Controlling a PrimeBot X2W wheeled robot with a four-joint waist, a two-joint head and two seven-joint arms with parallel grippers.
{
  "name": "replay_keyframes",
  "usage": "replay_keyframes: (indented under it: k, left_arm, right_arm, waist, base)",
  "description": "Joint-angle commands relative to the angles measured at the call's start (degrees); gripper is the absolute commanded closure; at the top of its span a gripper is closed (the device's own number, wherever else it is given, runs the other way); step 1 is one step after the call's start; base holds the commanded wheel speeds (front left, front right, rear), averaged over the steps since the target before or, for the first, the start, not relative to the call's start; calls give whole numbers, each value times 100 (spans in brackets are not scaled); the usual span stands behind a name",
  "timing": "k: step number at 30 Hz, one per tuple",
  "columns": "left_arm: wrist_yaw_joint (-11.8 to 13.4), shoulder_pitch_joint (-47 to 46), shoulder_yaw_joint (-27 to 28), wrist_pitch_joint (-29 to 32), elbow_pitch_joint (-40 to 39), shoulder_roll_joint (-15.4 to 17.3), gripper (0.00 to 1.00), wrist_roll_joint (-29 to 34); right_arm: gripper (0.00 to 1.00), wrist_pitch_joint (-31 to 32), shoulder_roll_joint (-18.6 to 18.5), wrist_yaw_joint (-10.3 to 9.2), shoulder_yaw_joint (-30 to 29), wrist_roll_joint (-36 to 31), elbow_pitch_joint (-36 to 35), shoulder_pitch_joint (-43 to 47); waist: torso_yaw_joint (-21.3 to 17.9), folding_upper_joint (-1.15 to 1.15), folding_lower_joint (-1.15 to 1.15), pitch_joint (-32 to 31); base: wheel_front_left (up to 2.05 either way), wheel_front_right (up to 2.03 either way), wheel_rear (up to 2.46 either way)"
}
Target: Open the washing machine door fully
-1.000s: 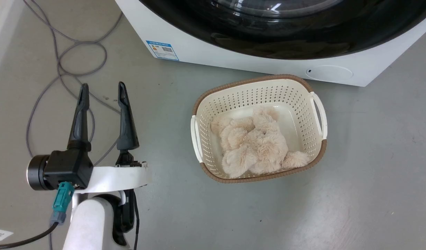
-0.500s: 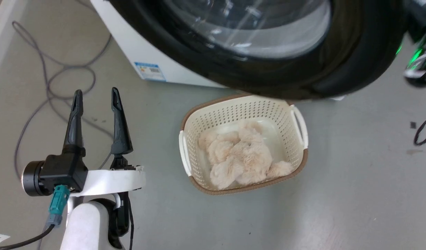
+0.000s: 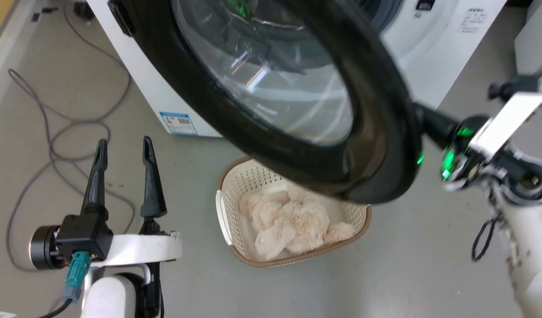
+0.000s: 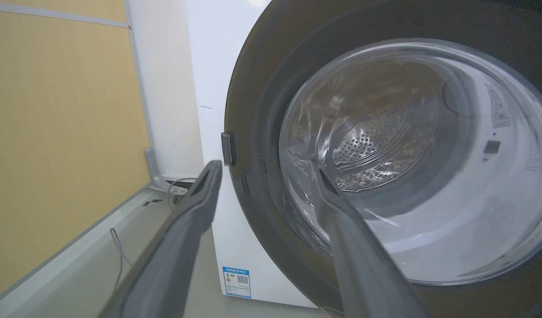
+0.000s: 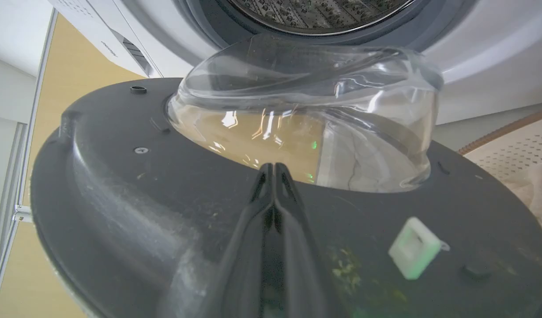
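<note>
Washing machine door [image 3: 381, 145] has swung off the washing machine [image 3: 134, 84], only partway; right gripper [image 5: 274, 168] pressed together against its inner face, left gripper [image 3: 124, 142] spread.

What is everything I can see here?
washing machine: one, white, straight ahead.
washing machine door: one, glossy black with clear glass bowl, swung out above the basket.
label: one, blue, low on the washer's front.
basket: one, cream with brown rim, on the floor.
fluffy cloth: one heap, beige, inside the basket.
cable: count unclear, grey, looped on the floor at left.
left fingers: two, dark, spread apart, over the floor.
right fingers: two, dark, pressed together, at the door's inner face.
</note>
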Motion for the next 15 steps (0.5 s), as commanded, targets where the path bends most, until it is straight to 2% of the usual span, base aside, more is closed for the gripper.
replay_keyframes:
  k: [1, 2, 15]
  left_arm:
    - [-26, 102, 19, -32, 20, 8, 0, 42]
    - [-46, 183, 20, -32, 46, 8, 0, 56]
    - [-96, 508, -2, -32, 145, 8, 0, 87]
  right_arm:
    - [100, 98, 107, 7, 58, 65, -163, 286]
    - [100, 226, 197, 7, 160, 101, -437, 630]
    - [100, 623, 747, 7, 648, 271, -1386, 1962]
  waist:
    - [-9, 0, 0, -114]
    - [2, 0, 0, -233]
    - [65, 0, 0, -691]
  base:
    - [0, 0, 0]
    - [0, 0, 0]
    - [0, 0, 0]
